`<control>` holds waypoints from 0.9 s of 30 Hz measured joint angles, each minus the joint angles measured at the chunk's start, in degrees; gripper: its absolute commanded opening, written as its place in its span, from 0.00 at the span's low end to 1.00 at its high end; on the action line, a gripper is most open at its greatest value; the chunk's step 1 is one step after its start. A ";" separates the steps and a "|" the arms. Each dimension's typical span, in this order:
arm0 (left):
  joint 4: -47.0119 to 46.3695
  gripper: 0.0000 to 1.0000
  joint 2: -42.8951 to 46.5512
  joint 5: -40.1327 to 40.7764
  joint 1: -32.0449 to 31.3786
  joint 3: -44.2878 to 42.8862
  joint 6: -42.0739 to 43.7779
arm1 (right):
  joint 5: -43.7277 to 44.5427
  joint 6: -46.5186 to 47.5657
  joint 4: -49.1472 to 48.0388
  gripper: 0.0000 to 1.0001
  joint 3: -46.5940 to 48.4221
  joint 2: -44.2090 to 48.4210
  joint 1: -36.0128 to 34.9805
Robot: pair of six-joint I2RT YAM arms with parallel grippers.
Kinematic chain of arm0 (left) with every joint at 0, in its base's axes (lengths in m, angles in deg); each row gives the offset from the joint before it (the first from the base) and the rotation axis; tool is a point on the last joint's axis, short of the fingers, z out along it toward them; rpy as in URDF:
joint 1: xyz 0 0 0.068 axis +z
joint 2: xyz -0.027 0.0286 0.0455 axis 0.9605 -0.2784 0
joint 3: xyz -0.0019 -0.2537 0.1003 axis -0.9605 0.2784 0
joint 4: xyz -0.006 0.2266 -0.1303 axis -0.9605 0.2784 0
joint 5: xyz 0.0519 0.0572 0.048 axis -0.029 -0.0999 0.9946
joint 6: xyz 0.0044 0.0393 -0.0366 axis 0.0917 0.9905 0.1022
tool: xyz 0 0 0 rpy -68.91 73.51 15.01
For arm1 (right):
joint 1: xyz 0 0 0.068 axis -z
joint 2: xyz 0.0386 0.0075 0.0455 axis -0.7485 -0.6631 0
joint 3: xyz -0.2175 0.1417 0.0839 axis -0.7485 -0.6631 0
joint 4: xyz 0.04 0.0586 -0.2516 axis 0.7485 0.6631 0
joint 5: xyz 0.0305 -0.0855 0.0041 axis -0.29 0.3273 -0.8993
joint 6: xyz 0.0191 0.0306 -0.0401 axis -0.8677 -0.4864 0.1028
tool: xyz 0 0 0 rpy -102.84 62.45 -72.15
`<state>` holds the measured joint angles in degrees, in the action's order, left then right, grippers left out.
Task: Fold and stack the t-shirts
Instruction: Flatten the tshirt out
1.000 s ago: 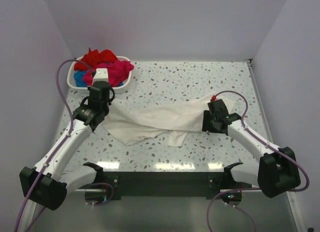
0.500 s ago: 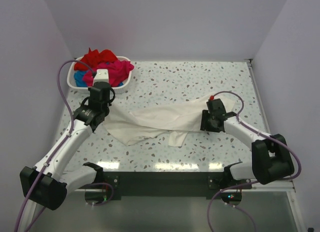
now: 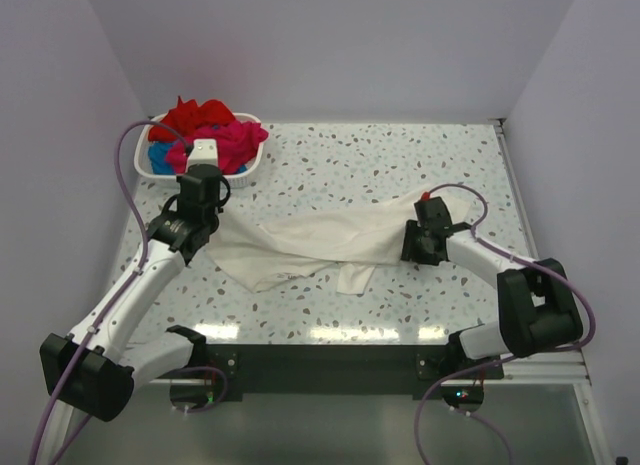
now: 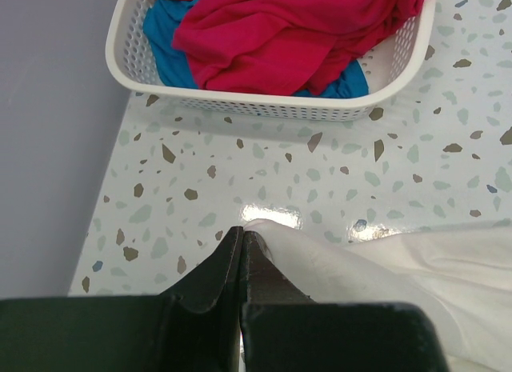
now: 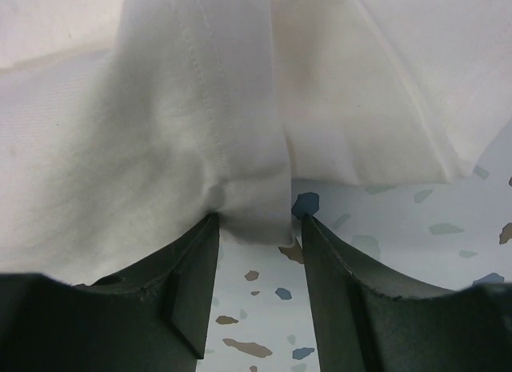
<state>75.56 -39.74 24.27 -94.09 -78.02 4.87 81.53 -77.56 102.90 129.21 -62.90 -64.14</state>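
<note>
On the worktop (image 3: 400, 155), mid-front: white t-shirt (image 3: 320, 247) lies rumpled between both arms | left jaws clamped shut on its left edge | right jaws apart, straddling a hem, not gripping | step: spreading it flat for folding | next: likely pinch the hem, then draw the cloth taut.

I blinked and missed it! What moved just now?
The right claw slid slightly left along the white t-shirt, its arm's elbow swinging in toward the middle; its open jaws straddle the hem. The left claw kept pinching the shirt's corner. Shirt and basket stayed put.
</note>
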 measured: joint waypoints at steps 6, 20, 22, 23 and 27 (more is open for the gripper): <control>0.00 0.00 0.00 0.00 0.00 0.00 0.00 | -0.33 -0.17 -0.28 0.10 0.02 -0.33 0.11; 0.70 0.00 0.15 0.48 0.00 -1.49 0.00 | -1.05 1.57 12.44 0.00 7.91 16.90 0.33; 0.83 0.00 0.15 0.46 0.00 -4.02 0.00 | 0.24 2.62 14.67 0.00 14.32 19.61 0.33; 1.11 0.00 0.07 0.44 0.00 -5.88 0.02 | 1.14 3.19 15.72 0.00 17.84 20.44 0.33; 1.49 0.00 -0.37 0.42 0.00 -15.80 0.52 | 4.28 5.64 20.02 0.00 32.81 20.68 0.35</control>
<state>77.05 -40.12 24.69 -94.09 -93.83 5.39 85.82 -71.92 122.92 162.01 -42.22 -63.79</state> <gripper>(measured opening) 0.016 0.021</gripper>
